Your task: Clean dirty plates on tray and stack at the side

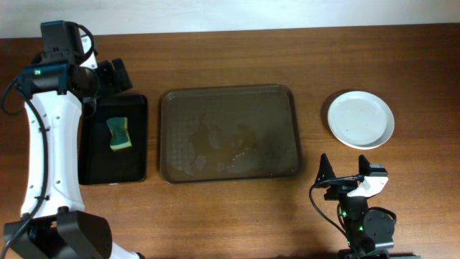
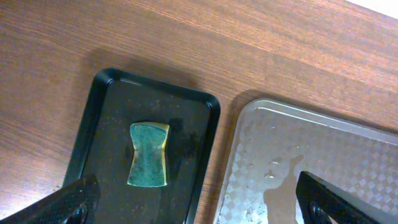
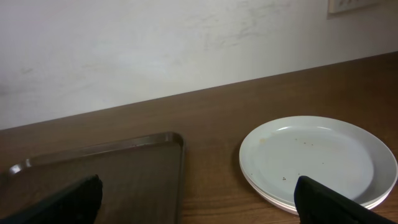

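The white plates (image 1: 361, 119) sit stacked on the table to the right of the brown tray (image 1: 228, 134); the stack also shows in the right wrist view (image 3: 314, 160). The tray holds only wet patches and also shows in the left wrist view (image 2: 323, 155) and the right wrist view (image 3: 99, 177). My left gripper (image 2: 193, 205) is open and empty above the black tray's right edge. My right gripper (image 3: 199, 202) is open and empty, low near the table's front, facing the gap between tray and plates.
A narrow black tray (image 1: 113, 140) lies left of the brown tray and holds a green-and-yellow sponge (image 1: 119, 134), also seen in the left wrist view (image 2: 149, 154). A white wall stands behind the table.
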{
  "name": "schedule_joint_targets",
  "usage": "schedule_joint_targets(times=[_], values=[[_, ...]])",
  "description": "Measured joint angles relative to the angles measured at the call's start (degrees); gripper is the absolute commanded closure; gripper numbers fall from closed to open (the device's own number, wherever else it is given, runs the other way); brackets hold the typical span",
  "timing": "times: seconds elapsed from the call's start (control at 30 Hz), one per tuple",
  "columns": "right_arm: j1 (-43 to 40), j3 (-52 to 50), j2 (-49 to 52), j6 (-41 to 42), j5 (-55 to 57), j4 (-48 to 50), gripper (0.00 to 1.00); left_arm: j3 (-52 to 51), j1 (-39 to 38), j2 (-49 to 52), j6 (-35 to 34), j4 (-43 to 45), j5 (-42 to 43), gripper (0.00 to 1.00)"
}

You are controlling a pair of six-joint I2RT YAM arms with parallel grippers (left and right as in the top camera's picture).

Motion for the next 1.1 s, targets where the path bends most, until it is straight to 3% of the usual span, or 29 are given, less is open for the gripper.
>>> schedule_joint_targets(times=[0.23,0.3,0.4,0.47,0.5,0.57,0.73,0.87,1.1], values=[[0.0,0.0,0.0,0.0,0.0,0.0,0.02,-0.7,-0.3,-1.6,0.2,1.3,-0.4,0.01],[0.0,0.0,0.0,0.0,-0.1,0.0,0.01,-5.5,-3.3,-9.0,2.2,9.4,-0.6,0.01],[0.0,0.0,0.1,0.0,-0.2,-0.1,0.02,-21.8,-5.6,-24.1,3.5,25.8,-0.6,0.01],[0.2,0.0,0.0,0.0,-0.4,0.0,0.02,-37.8,-5.6,-34.1,5.6,36.7,-0.7,0.01],[0.2,0.0,0.0,0.0,-0.4,-0.1,0.02,-50.9,-5.6,-44.3,8.2,41.4,-0.6,0.01],[0.2,0.0,-0.1,0.0,-0.4,0.0,0.02,-62.2,-5.6,-54.7,10.0,49.7,-0.6,0.01],[0.2,0.0,0.0,0.0,-0.4,-0.1,0.01,-86.2,-5.6,-88.3,18.7,55.2,-0.6,0.01],[0.2,0.0,0.0,0.0,-0.4,-0.1,0.02,-94.6,-4.2,-97.7,20.9,58.0,-0.3,0.01],[0.2,0.0,0.0,0.0,-0.4,-0.1,0.02,-100.2,-3.7,-98.0,24.5,61.8,-0.3,0.01]])
